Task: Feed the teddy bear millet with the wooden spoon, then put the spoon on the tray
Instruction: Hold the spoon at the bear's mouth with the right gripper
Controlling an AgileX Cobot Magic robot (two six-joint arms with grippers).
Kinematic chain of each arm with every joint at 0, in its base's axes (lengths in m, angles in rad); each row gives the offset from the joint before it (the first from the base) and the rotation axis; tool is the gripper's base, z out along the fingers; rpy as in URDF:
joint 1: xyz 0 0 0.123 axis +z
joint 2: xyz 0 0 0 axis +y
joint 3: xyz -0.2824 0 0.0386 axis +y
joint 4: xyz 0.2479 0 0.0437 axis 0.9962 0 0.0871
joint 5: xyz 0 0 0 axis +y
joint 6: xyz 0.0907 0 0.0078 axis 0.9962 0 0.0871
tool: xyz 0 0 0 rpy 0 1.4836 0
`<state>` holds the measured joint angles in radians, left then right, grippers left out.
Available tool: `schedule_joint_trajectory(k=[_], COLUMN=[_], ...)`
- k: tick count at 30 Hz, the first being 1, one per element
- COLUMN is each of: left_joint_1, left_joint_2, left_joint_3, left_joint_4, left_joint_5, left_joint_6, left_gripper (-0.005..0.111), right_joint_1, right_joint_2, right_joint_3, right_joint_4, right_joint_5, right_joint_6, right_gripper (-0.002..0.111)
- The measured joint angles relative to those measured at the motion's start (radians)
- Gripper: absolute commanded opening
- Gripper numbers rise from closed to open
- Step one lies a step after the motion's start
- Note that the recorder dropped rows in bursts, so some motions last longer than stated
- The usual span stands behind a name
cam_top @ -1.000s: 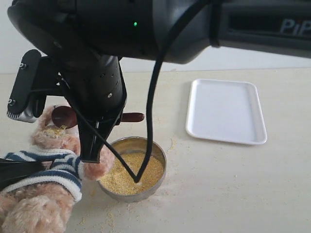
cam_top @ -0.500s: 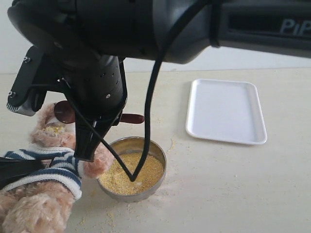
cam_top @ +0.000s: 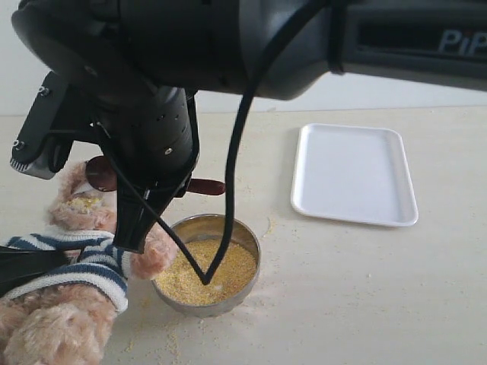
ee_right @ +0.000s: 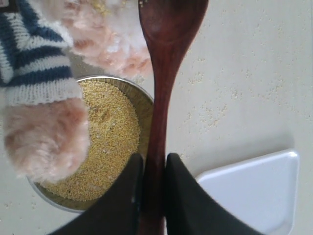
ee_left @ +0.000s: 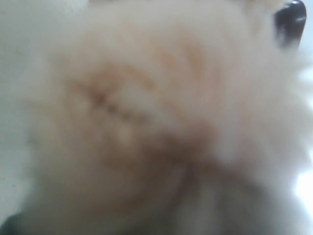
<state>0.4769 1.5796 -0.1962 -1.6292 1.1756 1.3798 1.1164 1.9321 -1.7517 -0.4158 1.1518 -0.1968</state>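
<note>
Both fingers of my right pincer [ee_right: 153,164] clamp the wooden spoon [ee_right: 166,34] by its handle, its bowl out ahead beside the teddy bear [ee_right: 46,132]. The millet [ee_right: 110,142] lies just beneath. Whether my left pincer [cam_top: 30,268] grips anything, I cannot tell.

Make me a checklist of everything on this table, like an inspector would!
Surface: pale table, dusted with grains.
Job's things: teddy bear lying at the left; millet in a metal bowl; wooden spoon gripped by its handle, tip by the bear's face; white tray bare, off to the right.
Clutter: loose millet scattered around the bowl.
Claws: right claw shut on the spoon handle; left claw against the bear's fur, grip unclear.
Cables: black cable dangles over the millet.
Surroundings: plain pale wall behind.
</note>
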Motion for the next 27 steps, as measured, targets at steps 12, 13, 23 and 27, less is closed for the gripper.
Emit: schedule_joint_trajectory(k=[12,13,23,27], left_joint_1=[0.000,0.000,0.000,0.000], left_joint_2=[0.000,0.000,0.000,0.000], left_joint_3=[0.000,0.000,0.000,0.000], left_joint_4=[0.000,0.000,0.000,0.000], left_joint_5=[0.000,0.000,0.000,0.000], left_joint_6=[0.008,0.010,0.045,0.045], left_gripper=[0.005,0.005,0.005,0.005], right_joint_1=[0.000,0.000,0.000,0.000], right_joint_2=[0.000,0.000,-0.009,-0.022], right_joint_3=[0.000,0.000,0.000,0.000], right_joint_4=[0.018,0.026,0.071,0.071], right_joint_5=[-0.003,-0.004,0.004,0.051], right_joint_6=[0.026,0.026,0.076,0.078], right_gripper=[0.000,0.000,0.000,0.000])
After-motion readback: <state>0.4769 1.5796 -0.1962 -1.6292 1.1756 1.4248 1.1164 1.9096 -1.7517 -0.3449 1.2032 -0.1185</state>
